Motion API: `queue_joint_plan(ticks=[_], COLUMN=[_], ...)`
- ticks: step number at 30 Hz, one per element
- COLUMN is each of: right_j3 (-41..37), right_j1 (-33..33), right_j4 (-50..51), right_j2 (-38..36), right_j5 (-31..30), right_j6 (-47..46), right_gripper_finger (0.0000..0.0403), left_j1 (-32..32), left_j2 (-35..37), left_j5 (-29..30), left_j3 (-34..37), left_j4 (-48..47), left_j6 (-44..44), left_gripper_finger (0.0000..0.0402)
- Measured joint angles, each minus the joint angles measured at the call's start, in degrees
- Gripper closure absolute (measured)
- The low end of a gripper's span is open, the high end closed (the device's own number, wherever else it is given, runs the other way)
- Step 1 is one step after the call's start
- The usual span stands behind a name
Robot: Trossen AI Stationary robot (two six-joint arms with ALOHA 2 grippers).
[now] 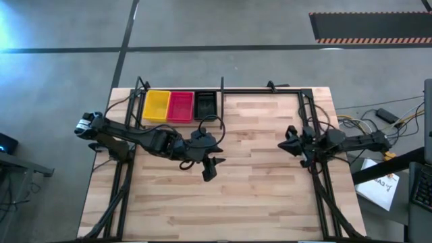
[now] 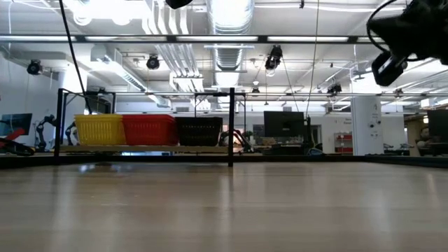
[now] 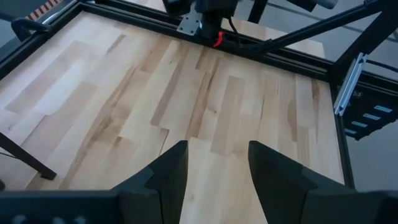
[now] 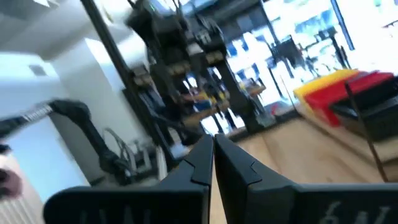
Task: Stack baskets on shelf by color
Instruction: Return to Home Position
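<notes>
Wood tabletop [image 1: 256,182], concrete floor [image 1: 236,27] around. On shelf [image 2: 140,148] at 11 o'clock, three are counted abreast: yellow basket [image 1: 156,106], red basket [image 1: 180,106], black basket [image 1: 205,104]; stack depth cannot be told. Left gripper [image 3: 217,149] is held open, empty, near centre; right gripper [image 4: 213,140] closed, empty, 3 o'clock.

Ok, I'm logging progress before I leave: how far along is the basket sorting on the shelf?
Looks done: yellow baskets, red baskets and black baskets sit side by side on the shelf; none shows on the tabletop. How many are in each stack I cannot tell. In hand: nothing. The left gripper hovers open and empty over mid-table; the right gripper is shut by the right edge. Left: likely only returning home.
</notes>
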State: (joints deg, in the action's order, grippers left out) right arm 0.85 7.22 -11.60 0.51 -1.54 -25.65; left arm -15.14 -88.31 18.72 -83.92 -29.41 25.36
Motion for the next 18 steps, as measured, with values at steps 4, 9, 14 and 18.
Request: queue_joint_plan(ticks=[4, 9, 14, 18], right_j3=[-0.16, -0.16, -0.14, -0.14], right_j1=[-0.04, -2.01, -5.81, -9.40], right_j4=[3.57, 9.29, 10.66, 10.73], right_j2=[-0.39, -0.48, -0.25, -0.48], right_j5=[-0.11, -0.47, 0.57, 0.81], right_j6=[1.75, 3.98, 7.51, 9.73], right_gripper_finger=[0.0394, 0.0394, 0.0394, 0.0394], left_j1=[0.00, -0.02, -0.02, -0.02], left_j2=[0.02, 0.03, 0.07, 0.59], left_j5=[-0.03, -0.40, -0.44, -0.54], left_j3=[0.02, 0.02, 0.02, 0.03], left_j4=[0.09, 0.32, 0.05, -0.15], left_j6=[0.00, 0.36, 1.33, 1.32], left_gripper_finger=[0.0249, 0.0249, 0.0249, 0.0249])
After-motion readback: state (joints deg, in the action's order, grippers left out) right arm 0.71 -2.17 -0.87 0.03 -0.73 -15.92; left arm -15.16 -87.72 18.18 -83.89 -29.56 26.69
